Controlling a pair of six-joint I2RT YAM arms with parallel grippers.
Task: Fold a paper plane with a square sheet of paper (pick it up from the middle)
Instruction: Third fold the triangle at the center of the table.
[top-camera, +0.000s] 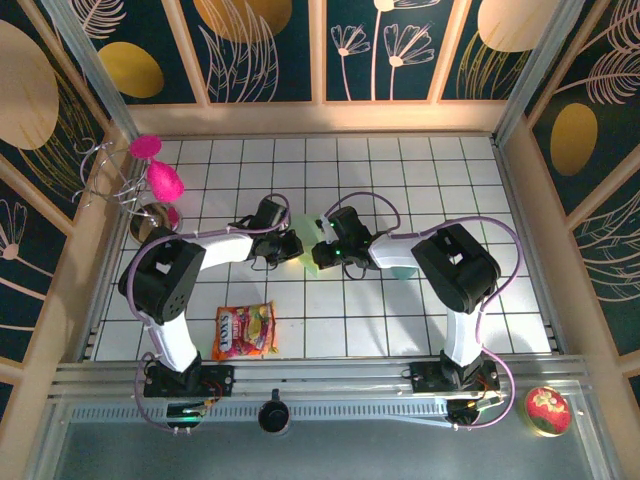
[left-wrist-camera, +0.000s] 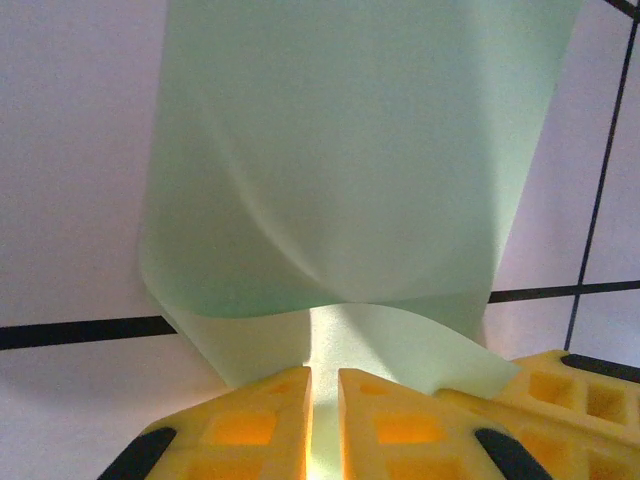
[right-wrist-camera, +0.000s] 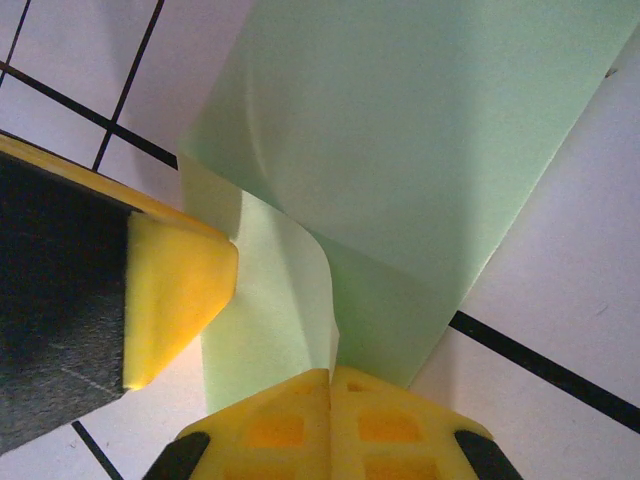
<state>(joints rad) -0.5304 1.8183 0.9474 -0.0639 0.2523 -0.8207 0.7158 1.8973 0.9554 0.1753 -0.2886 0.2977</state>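
Note:
The pale mint-green sheet of paper (top-camera: 304, 262) is held at the middle of the tiled table between both grippers. In the left wrist view the paper (left-wrist-camera: 350, 160) is bent, its near flap curling up into my left gripper (left-wrist-camera: 324, 390), whose yellow fingers are slightly open with a sliver of paper between them. My right gripper (right-wrist-camera: 331, 385) is shut on a raised fold of the paper (right-wrist-camera: 420, 130). From above, the left gripper (top-camera: 293, 246) and the right gripper (top-camera: 321, 251) stand tip to tip. A yellow finger of the left gripper (right-wrist-camera: 170, 295) shows beside the fold.
A colourful candy bag (top-camera: 245, 330) lies near the left arm's base. Pink objects (top-camera: 163, 180), a wire stand (top-camera: 108, 172) and a metal bowl (top-camera: 153, 216) sit at the left wall. A pale teal object (top-camera: 403, 269) lies partly under the right arm.

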